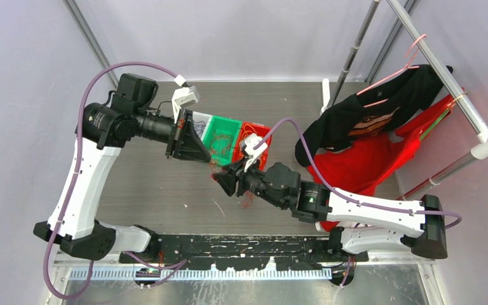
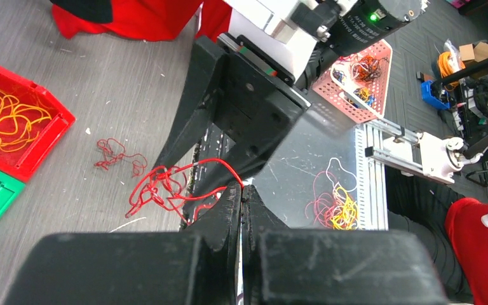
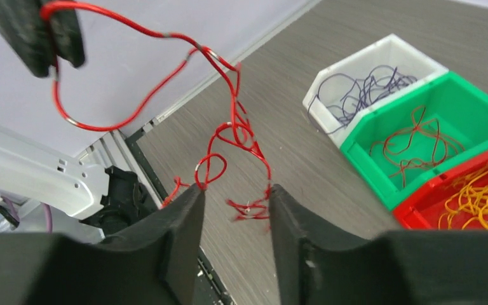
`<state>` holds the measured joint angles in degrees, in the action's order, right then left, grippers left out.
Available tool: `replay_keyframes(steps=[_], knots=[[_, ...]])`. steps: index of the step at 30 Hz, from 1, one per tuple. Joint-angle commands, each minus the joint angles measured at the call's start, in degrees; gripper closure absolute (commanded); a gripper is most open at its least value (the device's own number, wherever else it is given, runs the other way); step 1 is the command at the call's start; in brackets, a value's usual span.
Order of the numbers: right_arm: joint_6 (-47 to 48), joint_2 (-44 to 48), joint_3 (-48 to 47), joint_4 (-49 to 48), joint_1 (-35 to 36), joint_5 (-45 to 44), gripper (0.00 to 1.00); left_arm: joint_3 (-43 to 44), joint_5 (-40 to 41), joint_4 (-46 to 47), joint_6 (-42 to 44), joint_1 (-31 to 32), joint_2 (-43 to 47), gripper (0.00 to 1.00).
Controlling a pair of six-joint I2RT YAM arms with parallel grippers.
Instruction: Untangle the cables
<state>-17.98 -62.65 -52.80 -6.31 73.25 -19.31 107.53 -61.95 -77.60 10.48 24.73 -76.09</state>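
Two claws share one red cable above the grey table. The left claw is fully closed, its black fingertips pinching the strand. In the right wrist view that pinch sits at 10 o'clock. The cable swings out from it in a wide loop, then drops toward 5 o'clock into a knotted bunch.

The right claw stands partly open and grips nothing. The knotted bunch dangles in the gap between its two fingers. One small loop touches the tip of the finger on the 9 o'clock side. The lowest curls sit just beside the other finger, and whether they touch it I cannot tell.

Seen from above, the claws meet near the middle of the table, the left claw at 10 o'clock from the right one and close to it.

Three bins stand in a touching row at 12 o'clock from the right claw. The white bin holds purple cables, the green bin holds dark red cables, and the red bin holds yellow cables.

A small red tangle lies loose on the table. In the left wrist view it is at 9 o'clock from the held cable, apart from it.
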Motion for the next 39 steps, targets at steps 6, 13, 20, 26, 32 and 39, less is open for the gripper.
replay_keyframes(steps=[6, 13, 20, 26, 32, 39], knots=[[-1.57, 2.16, 2.7, -1.93, -0.57, 0.67, 0.84, 2.64, -0.05, 0.17, 0.75, -0.21, 1.31, 1.0], [-4.86, 5.06, 10.63, -3.48, -0.93, -3.32, 0.93, 1.6, 11.24, 5.67, 0.42, -0.21, 1.5, 1.0], [-7.52, 6.03, 14.91, -3.89, -2.25, -4.93, 0.91, -0.53, 21.12, 11.27, 1.68, -0.95, -0.96, 1.0], [-8.56, 5.21, 14.53, -3.19, -2.95, -4.6, 0.9, -1.93, 24.5, 14.55, 3.28, -2.0, -2.7, 1.0], [-11.64, 6.07, 17.31, -2.63, -3.11, -4.25, 0.91, -1.01, 30.41, 22.28, 2.61, -6.25, -2.57, 1.0], [-14.59, 8.01, 19.73, -0.47, -3.12, -4.33, 0.87, -0.5, 30.76, 28.49, 0.55, -10.16, -3.89, 1.0]])
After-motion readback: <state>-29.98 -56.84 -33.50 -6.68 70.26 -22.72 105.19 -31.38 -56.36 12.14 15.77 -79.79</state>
